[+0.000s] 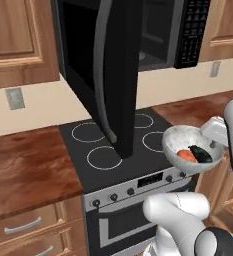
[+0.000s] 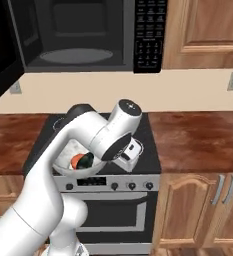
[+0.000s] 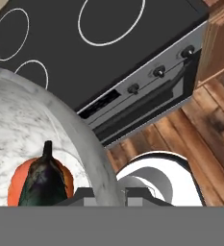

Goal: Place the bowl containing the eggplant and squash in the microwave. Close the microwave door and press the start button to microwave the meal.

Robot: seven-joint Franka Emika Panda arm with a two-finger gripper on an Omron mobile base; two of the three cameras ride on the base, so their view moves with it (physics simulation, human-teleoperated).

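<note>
- The step in hand looks like the carry: the bowl [image 1: 193, 149] is held up off the stove [image 1: 123, 150], out over its front edge near the control knobs, and has not reached the microwave [image 2: 83, 35].
- In the left base view the bowl hangs to the right of the microwave door [image 1: 115, 75], which stands swung open and juts out over the cooktop.
- Inside the bowl the squash [image 1: 186, 155] and the eggplant [image 1: 200, 154] lie side by side, touching; the hand view shows the eggplant [image 3: 43, 180] resting in front of the squash [image 3: 22, 180].
- The microwave cavity is open, with its grey turntable plate [image 2: 75, 55] bare, well above the bowl.
- The gripper [image 3: 104, 194] is clamped on the bowl's rim: the hand view shows the rim wall [image 3: 92, 158] passing down between the 2 finger tips, so the jaws stand narrow, pinching the wall, 1 finger inside and 1 outside.
- The next move probably calls for lifting the bowl well higher and carrying it left and back toward the cavity, keeping it level so the 2 vegetables stay in.
- The open door hangs close beside the likely path, so the bowl would need to pass to its right and go in straight over the turntable.
- A rim pinch on a deep bowl may let it tip, so a slow, steady lift seems wise.
</note>
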